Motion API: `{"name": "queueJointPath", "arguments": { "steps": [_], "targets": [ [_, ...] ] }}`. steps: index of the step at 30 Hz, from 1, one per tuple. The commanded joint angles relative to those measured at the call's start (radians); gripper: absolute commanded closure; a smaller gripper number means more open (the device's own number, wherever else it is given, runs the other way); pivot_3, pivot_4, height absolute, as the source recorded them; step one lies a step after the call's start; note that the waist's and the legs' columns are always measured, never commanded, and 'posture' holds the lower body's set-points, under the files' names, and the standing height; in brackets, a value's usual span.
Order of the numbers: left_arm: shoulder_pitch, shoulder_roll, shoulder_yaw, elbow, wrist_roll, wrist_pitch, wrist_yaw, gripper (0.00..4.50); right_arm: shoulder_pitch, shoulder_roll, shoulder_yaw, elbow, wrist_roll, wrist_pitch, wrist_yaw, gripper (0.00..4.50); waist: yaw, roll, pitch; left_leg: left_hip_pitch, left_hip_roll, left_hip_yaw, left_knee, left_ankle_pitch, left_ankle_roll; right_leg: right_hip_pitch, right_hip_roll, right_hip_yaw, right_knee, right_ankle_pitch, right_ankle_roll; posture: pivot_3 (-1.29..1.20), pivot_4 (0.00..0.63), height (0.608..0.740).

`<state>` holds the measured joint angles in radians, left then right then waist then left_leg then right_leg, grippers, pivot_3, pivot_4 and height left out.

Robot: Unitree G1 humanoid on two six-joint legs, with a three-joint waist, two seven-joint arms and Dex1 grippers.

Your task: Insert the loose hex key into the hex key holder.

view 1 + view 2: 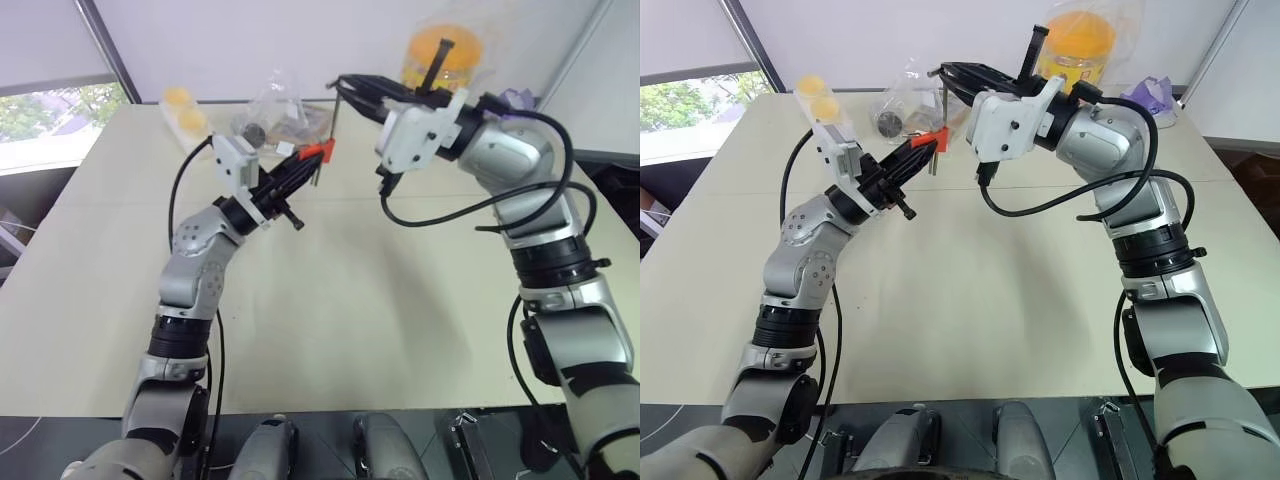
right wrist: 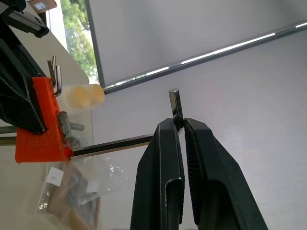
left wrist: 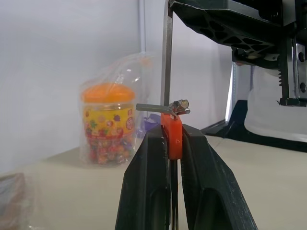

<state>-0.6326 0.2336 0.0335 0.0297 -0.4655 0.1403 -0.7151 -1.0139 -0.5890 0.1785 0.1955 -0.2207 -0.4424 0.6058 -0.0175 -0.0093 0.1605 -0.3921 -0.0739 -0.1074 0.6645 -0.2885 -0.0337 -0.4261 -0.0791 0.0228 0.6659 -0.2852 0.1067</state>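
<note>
**Both jaws clamped, key meeting the holder in mid-air**

The jaws of the right gripper [image 2: 183, 125] are pressed together on the short leg of the loose hex key [image 2: 115, 143], right at its bend. The jaws of the left gripper [image 3: 171, 143] pinch the hex key holder [image 3: 171, 139] by its flat sides, its keyed end poking out past the tips. Both hands are raised over the table [image 1: 400, 300], close to one another, so nothing is resting on anything.

In the right wrist view the key's long leg runs from the bend to the edge of the red block and appears to touch it beside the short keys already seated there. Whether the tip has entered a slot or merely butts against the plastic cannot be told.

The likely failure is misalignment. The key is gripped only at its elbow, so it may well pivot between the fingers if its far tip presses against the block off-centre. A push at a slight angle could also lever the holder round in the left grip, or knock it out altogether. If either piece slips, it falls to the table among the bagged items [image 1: 902, 105] and the sweet jar [image 1: 440, 55] beyond.
</note>
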Motion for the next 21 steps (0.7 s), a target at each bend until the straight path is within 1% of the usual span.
{"name": "queueJointPath", "arguments": {
  "steps": [1,21],
  "targets": [
    [-0.031,0.003,0.022,-0.014,-0.002,-0.024,0.005,4.50,-0.010,-0.008,-0.027,-0.043,0.012,0.001,0.000,4.47,0.000,0.000,0.000,0.000,0.000,0.000,0.000,0.000,0.000,0.000,0.000,0.000,0.000,0.000,0.000,0.00,0.150,0.740],
    [-0.036,0.001,0.021,-0.012,-0.005,-0.025,0.006,4.50,0.007,-0.004,-0.026,-0.071,0.013,0.024,0.002,4.47,0.000,0.000,0.000,0.000,0.000,0.000,0.000,0.000,0.000,0.000,0.000,0.000,0.000,0.000,0.000,0.00,0.150,0.740]
  ]
}}
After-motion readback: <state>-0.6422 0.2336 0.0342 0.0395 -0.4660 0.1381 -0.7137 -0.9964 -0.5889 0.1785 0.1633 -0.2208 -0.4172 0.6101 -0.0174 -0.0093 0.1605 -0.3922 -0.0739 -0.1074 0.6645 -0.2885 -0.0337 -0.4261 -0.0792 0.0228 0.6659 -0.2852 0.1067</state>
